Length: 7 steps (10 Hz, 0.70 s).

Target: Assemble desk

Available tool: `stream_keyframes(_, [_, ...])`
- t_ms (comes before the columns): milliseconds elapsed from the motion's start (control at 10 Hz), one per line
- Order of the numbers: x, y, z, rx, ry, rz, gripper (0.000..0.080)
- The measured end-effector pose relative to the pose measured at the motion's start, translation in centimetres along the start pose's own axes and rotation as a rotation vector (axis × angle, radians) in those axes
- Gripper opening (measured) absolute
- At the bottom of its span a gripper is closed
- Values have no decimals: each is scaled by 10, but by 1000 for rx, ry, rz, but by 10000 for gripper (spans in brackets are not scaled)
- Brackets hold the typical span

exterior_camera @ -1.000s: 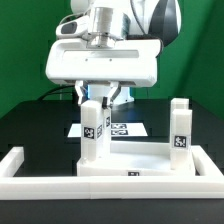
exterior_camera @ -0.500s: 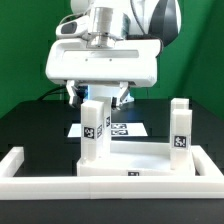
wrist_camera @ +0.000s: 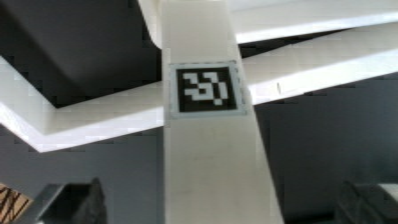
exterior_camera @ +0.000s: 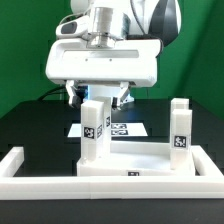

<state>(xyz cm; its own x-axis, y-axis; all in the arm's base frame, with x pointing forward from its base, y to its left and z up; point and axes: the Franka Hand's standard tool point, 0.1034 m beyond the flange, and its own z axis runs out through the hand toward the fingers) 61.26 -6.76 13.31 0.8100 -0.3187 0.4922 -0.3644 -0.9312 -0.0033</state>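
Black table [exterior_camera: 20, 125], leg post [exterior_camera: 95, 130] upright

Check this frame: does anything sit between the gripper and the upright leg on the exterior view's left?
Nothing visible does. The gripper hangs right over the top of the leg, fingers on either side of it. The wrist view shows the leg running straight up between the fingers, nothing in the gap. Contact cannot be judged.

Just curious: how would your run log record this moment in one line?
gripper: around left leg top, grip unclear | leg: upright on panel | right leg: upright
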Motion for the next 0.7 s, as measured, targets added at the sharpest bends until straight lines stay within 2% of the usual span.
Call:
stream_keyframes(200, [8, 15, -3, 7, -76, 21, 649])
stream_keyframes(400, [16, 19, -3, 17, -150, 52, 649])
stream_keyframes(500, [12, 18, -3, 28, -230, 78, 649])
stream_keyframes(600, [11, 9, -5, 39, -349, 97, 649])
stream_keyframes(700, [17, 1, -7, 46, -426, 109, 649])
